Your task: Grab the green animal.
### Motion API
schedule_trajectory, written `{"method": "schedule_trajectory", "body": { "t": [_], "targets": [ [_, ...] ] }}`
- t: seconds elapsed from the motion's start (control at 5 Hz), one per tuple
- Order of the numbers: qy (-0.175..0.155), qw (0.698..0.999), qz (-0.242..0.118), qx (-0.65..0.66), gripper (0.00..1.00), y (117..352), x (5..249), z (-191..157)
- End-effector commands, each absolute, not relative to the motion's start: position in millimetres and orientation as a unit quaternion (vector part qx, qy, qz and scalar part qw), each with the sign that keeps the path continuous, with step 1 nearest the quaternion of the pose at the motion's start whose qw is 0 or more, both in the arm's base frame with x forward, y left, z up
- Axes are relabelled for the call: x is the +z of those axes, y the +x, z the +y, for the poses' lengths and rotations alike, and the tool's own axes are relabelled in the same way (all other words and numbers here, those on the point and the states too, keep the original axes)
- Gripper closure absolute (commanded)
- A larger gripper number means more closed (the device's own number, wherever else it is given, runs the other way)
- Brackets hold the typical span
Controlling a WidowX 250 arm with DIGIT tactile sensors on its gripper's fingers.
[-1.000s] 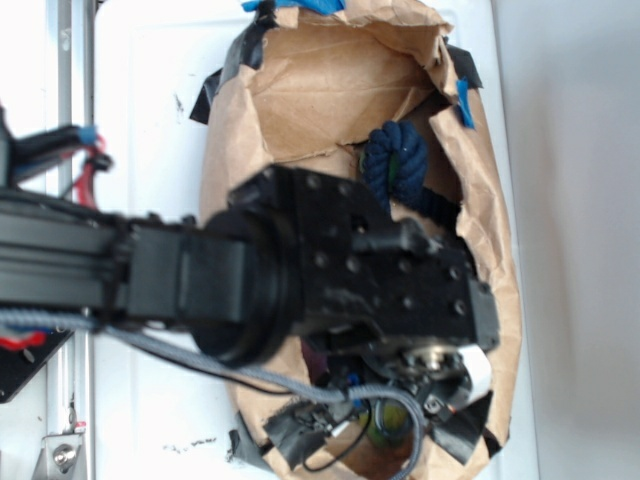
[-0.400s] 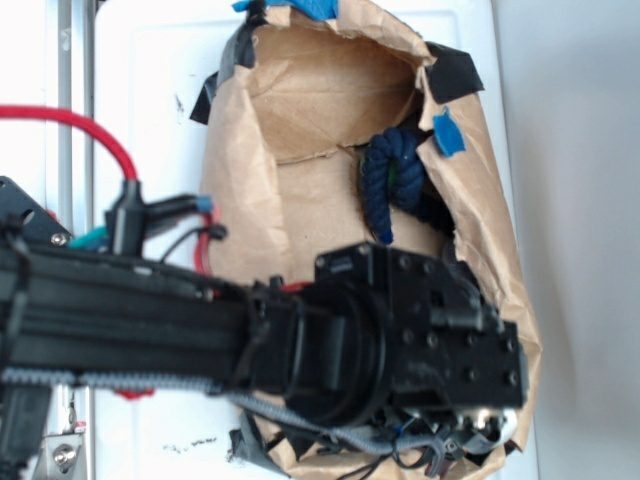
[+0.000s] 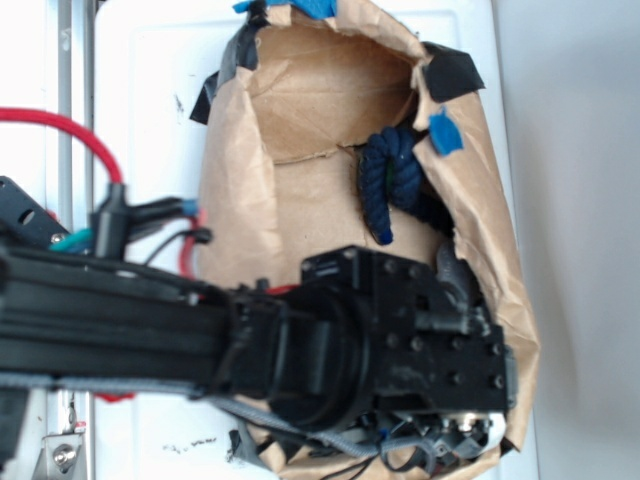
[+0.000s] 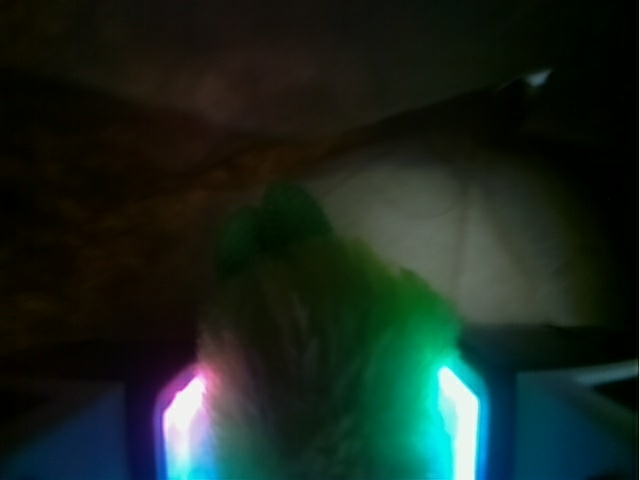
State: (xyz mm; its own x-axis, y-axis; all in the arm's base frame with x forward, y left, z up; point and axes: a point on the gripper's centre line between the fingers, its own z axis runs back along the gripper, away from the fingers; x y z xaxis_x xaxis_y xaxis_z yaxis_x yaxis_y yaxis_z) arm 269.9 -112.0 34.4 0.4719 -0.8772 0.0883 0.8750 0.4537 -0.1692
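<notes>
Hand [image 3: 450, 440] sits low inside the torn paper bag [image 3: 300, 120], below the navy rope knot [image 3: 392, 180]; its grip is hidden there. Wrist view: fuzzy green animal [image 4: 330, 340] fills the gap between both glowing fingers [image 4: 180, 420], apparently clasped.

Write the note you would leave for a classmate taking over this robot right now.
Claw: down in the paper bag, its lit fingers either side of a fuzzy green toy; grip unclear, dark and blurred.
Outside view: the arm hides the toy; the navy rope knot lies further in.
Done: claw lined up on the toy.
Left: confirm the grip, lift out.
</notes>
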Motion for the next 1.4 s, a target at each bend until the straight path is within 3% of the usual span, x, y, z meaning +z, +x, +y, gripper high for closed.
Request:
{"method": "schedule_trajectory", "body": {
  "t": [0.0, 0.2, 0.4, 0.6, 0.8, 1.0, 1.2],
  "targets": [
    [-0.026, 0.88, -0.089, -0.466, 1.0, 252.9, 108.2, -79.6],
    [-0.032, 0.918, -0.096, -0.385, 1.0, 246.9, 129.7, -60.1],
    [-0.074, 0.951, -0.096, -0.283, 1.0, 240.4, 152.5, -35.3],
    [-0.08, 0.976, -0.079, -0.189, 1.0, 240.7, 172.2, -23.3],
    [-0.086, 0.987, -0.115, -0.079, 1.0, 241.0, 188.3, -15.2],
    [-0.058, 0.992, -0.106, 0.044, 1.0, 249.0, 192.3, -12.3],
    [-0.078, 0.988, -0.111, 0.073, 1.0, 248.3, 190.4, -13.3]
  ]
}}
